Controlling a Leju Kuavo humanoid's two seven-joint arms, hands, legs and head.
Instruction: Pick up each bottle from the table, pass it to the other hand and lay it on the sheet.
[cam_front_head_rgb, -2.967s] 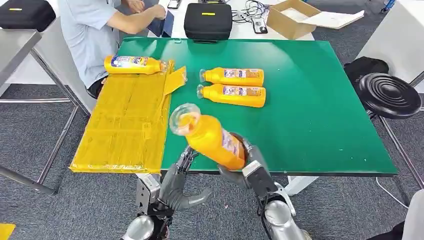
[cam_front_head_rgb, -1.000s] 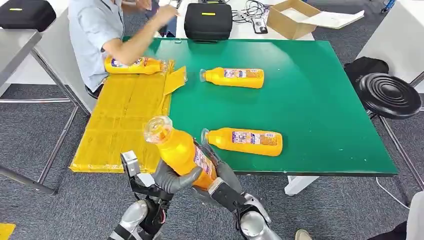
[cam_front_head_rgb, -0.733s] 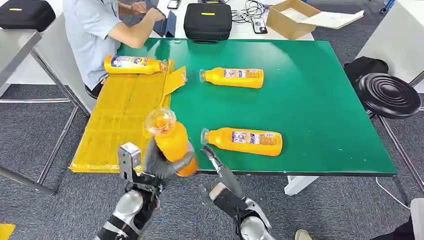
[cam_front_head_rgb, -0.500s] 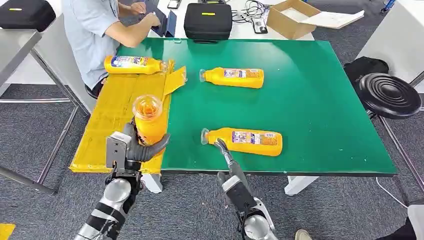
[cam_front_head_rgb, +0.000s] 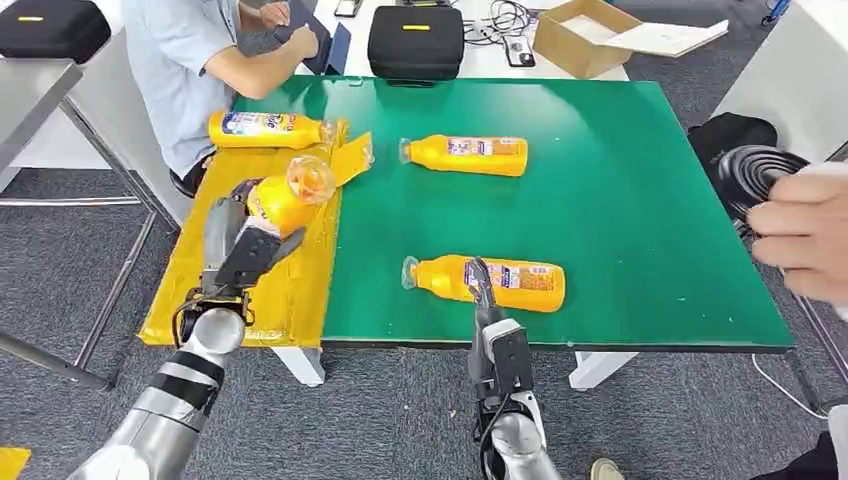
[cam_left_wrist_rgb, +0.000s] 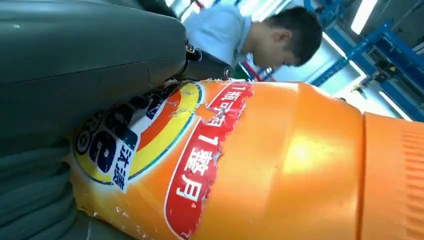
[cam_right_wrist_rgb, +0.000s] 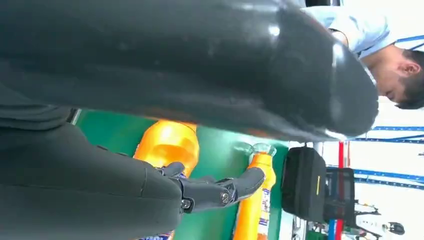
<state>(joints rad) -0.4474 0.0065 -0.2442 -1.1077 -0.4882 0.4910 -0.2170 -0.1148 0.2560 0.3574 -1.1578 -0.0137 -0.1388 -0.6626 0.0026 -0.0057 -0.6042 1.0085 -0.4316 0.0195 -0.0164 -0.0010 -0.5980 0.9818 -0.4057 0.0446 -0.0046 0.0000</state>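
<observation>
Left hand (cam_front_head_rgb: 245, 240): holds an orange bottle (cam_front_head_rgb: 283, 196) over the yellow sheet (cam_front_head_rgb: 250, 250), fingers clamped round its body — the clear cap end points toward the table's far side. In the left wrist view the grey thumb (cam_left_wrist_rgb: 90, 55) lies against the bottle's label (cam_left_wrist_rgb: 165, 150).

Held bottle: tilted, its lower end in the hand, above the sheet's middle; whether it touches the sheet I cannot tell.

Right hand (cam_front_head_rgb: 482, 290): at the near edge of the green table (cam_front_head_rgb: 620, 200), fingers stretched out and apart, holding nothing. Its fingertips (cam_front_head_rgb: 477, 268) overlap the near bottle (cam_front_head_rgb: 500, 283); contact cannot be judged. The right wrist view shows dark fingers (cam_right_wrist_rgb: 220, 190) reaching beside that bottle.

Near bottle: lying on its side on the table close to the near edge, cap toward the sheet.

Far bottle (cam_front_head_rgb: 470, 154): lying on its side farther back on the table, cap toward the sheet.

Bottle on the sheet (cam_front_head_rgb: 265, 129): lying at the sheet's far end, beside a folded-up flap.

Sheet: hangs over the table's left side.

Person (cam_front_head_rgb: 190, 70): seated behind the sheet — light blue shirt.

Another hand (cam_front_head_rgb: 805, 235): blurred, at the right edge.
</observation>
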